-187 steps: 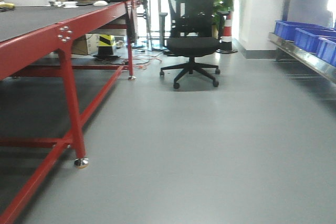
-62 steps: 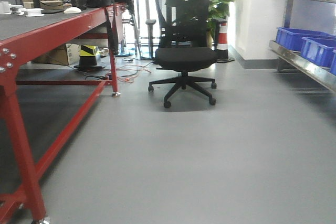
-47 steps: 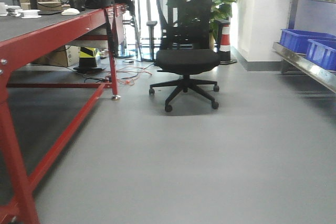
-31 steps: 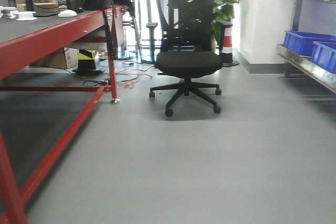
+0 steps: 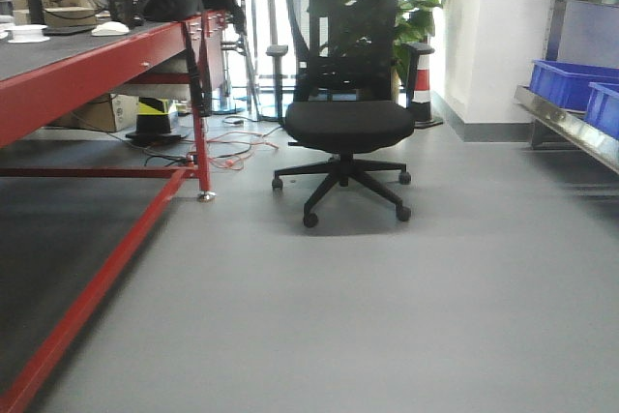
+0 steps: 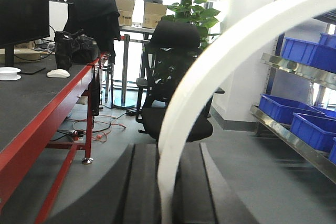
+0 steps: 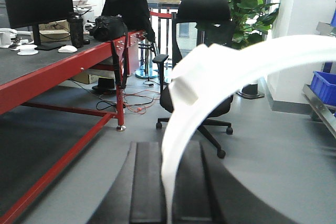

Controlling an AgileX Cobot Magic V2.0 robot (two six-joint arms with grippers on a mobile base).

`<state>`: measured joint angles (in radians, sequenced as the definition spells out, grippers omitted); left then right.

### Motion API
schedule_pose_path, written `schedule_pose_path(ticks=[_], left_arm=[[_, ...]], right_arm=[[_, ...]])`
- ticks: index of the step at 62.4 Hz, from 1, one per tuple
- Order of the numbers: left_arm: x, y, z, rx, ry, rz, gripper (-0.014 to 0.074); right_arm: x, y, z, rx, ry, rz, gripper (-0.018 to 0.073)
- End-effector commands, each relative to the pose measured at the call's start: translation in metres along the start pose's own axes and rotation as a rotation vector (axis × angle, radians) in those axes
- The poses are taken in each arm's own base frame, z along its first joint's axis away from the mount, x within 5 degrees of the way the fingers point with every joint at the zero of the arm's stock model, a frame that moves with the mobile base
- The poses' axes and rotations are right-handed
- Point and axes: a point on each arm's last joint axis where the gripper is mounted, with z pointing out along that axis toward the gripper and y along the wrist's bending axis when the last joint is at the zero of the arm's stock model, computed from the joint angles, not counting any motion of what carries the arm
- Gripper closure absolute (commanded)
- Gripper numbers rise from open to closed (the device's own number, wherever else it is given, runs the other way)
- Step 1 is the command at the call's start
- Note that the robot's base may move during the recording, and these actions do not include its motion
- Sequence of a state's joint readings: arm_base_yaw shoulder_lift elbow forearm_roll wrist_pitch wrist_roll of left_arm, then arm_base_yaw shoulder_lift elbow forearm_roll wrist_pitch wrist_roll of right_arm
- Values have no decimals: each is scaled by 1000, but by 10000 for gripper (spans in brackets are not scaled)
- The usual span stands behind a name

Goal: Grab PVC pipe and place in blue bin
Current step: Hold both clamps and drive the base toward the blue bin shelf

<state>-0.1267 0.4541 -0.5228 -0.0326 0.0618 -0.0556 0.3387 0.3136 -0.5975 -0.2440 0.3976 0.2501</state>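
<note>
In the left wrist view, a white PVC pipe [image 6: 210,61] rises from between the black pads and arcs to the upper right; my left gripper [image 6: 168,148] is shut on it. In the right wrist view my right gripper [image 7: 169,145] is shut on a white PVC pipe [image 7: 236,61] that carries a blocky white fitting [image 7: 191,77]. I cannot tell whether both hold the same pipe. Blue bins [image 5: 571,79] sit on a steel shelf at the right, also seen as blue bins [image 6: 286,108] and a blue bin [image 7: 323,87]. The front view shows neither gripper.
A black office chair [image 5: 348,113] stands ahead in the middle of the grey floor. A long red-framed table [image 5: 106,65] runs along the left with a bag and a mouse on it. Cables [image 5: 232,147] lie under it. A striped cone [image 5: 419,84] and a plant stand behind.
The view has advanced across the floor: the chair looms larger and lower, the red table has slid off to the left, and the blue bins have shifted towards the right edge.
</note>
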Motion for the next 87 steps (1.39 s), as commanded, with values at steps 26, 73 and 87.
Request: schedule_pose_path(ticks=[26,73,87], left_arm=[[-4,0,-1,-3,-39,-6,707],[-4,0,-1,-3,-39,-6,707],[-4,0,-1,-3,-39,-6,707]], right_arm=[[-2,0,-1,0,-27,-17,727],[-2,0,-1,0,-27,-17,727],[-2,0,-1,0,-27,-17,727]])
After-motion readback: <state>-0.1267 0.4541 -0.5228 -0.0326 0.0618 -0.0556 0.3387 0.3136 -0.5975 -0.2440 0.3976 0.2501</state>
